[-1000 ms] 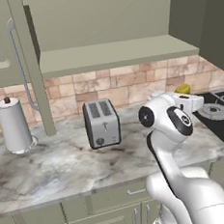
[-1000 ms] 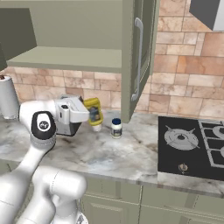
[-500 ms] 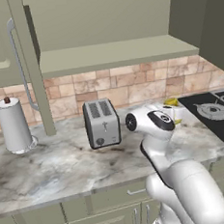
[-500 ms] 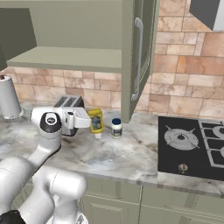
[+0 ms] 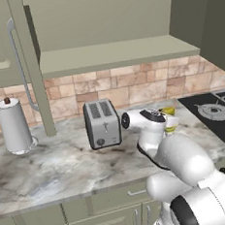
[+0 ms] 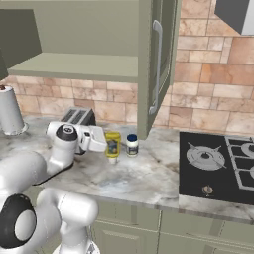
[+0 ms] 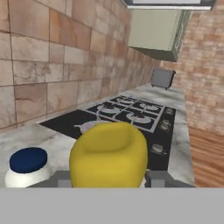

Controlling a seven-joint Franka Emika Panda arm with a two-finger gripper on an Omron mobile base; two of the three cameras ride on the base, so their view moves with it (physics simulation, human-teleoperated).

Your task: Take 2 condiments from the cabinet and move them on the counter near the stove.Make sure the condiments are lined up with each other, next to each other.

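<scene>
Gripper (image 6: pixel 110 145) clamping the yellow squeeze bottle (image 6: pixel 112 145) low over the counter (image 6: pixel 149 173), just beside the white jar (image 6: pixel 131 145).

The jaws are closing on the bottle's sides; in the hand view the yellow bottle (image 7: pixel 109 155) is sitting between the dark finger tips (image 7: pixel 156 178), with the blue-lidded jar (image 7: pixel 27 166) just beside it and the black stove (image 7: pixel 127 114) lying beyond. In the right base view the jar is standing on the marble between the bottle and the stove (image 6: pixel 218 166), well short of the cooktop's edge. The silver toaster (image 5: pixel 102 123) is standing just behind the arm's forward link, crowding the near side. The open cabinet (image 5: pixel 113 53) is hanging above, its door (image 6: pixel 158 64) and curved handle (image 6: pixel 157 67) projecting over the jar. A paper-towel roll (image 5: pixel 15 125) is standing well apart at the counter's far end.
</scene>
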